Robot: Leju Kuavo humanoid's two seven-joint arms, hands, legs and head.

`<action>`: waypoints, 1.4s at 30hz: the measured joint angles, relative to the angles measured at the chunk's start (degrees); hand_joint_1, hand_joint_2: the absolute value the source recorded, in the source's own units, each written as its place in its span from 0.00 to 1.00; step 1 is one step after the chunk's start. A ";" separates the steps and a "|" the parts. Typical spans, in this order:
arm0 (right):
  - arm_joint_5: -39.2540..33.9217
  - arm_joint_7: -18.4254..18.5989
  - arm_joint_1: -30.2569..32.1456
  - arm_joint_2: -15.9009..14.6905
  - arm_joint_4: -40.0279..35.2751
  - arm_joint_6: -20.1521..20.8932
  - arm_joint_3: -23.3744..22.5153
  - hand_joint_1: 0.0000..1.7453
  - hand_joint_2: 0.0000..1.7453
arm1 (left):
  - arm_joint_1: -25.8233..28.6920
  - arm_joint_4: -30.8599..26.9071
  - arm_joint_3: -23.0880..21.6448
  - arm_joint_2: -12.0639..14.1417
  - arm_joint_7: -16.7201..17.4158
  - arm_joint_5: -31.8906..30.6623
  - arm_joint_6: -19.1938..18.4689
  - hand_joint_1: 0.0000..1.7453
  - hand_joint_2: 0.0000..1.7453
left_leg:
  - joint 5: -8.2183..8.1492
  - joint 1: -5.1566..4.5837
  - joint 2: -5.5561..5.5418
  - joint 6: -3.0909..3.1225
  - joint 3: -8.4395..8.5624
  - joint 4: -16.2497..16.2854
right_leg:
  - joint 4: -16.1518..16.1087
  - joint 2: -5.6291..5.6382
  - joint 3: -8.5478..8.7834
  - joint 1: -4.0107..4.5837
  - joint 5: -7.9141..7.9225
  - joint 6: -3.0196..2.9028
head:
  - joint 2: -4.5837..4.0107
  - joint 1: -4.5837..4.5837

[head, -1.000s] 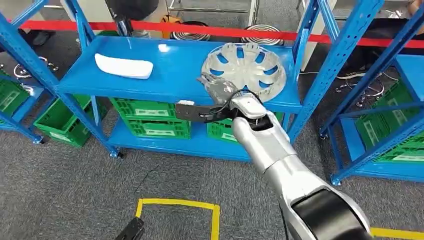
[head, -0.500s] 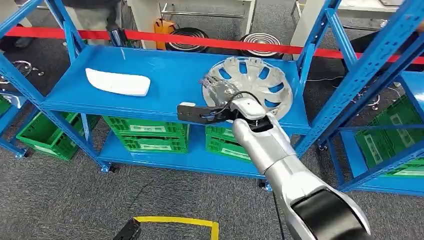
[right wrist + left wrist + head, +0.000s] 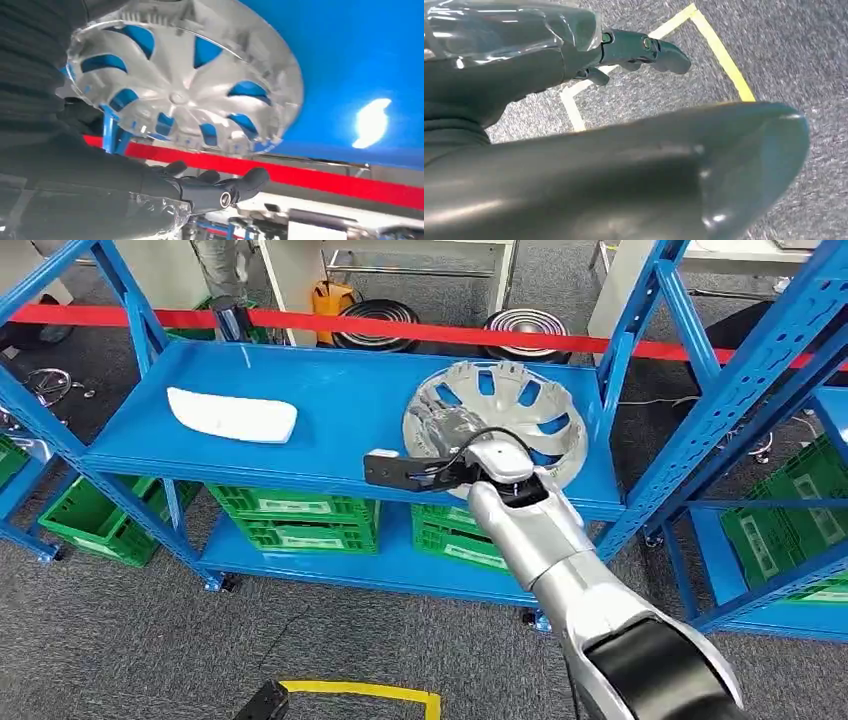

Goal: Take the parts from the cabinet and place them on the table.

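Reaching over shelf (image 3: 330, 410) front edge, right hand (image 3: 445, 427) fingers spread at hubcap (image 3: 505, 420) rim.

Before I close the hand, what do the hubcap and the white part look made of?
Hubcap: likely moulded plastic with silver paint; thin cut-out spokes and clip tabs around the rim, soft sheen. White part: probably smooth plastic, matte-to-satin, rounded edges; cannot tell for sure.

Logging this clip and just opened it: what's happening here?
The right robot hand reaches onto the blue shelf and lies against the near edge of the silver hubcap, which still sits on the shelf. A white part lies further left. The left robot hand hangs over the floor, holding nothing.
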 joint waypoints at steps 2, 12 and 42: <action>0.94 0.18 -0.10 -0.02 1.07 -0.02 -0.55 0.00 1.00 | 0.01 0.00 -0.13 0.00 0.11 -0.04 0.07 0.00 0.00 | 0.01 0.05 0.04 -0.04 0.01 -0.02 | 0.00 0.01 0.00 0.07 0.00 -0.04 | 0.00 0.00; 5.25 6.06 -1.91 -0.20 8.13 4.50 -1.42 0.00 1.00 | 0.03 0.02 -0.31 -0.09 0.59 0.57 -0.20 0.00 0.00 | 0.13 0.11 0.09 -0.24 0.03 -0.04 | 0.02 0.02 0.01 0.14 0.08 -0.62 | 0.00 0.00; 5.00 2.84 -0.98 -1.01 17.88 6.06 -4.77 1.00 1.00 | 4.21 0.59 2.23 -0.68 0.09 4.33 0.46 0.00 0.00 | -0.02 0.06 0.09 -0.37 0.50 -0.05 | -0.01 0.01 0.47 0.08 0.02 -0.67 | 0.00 0.00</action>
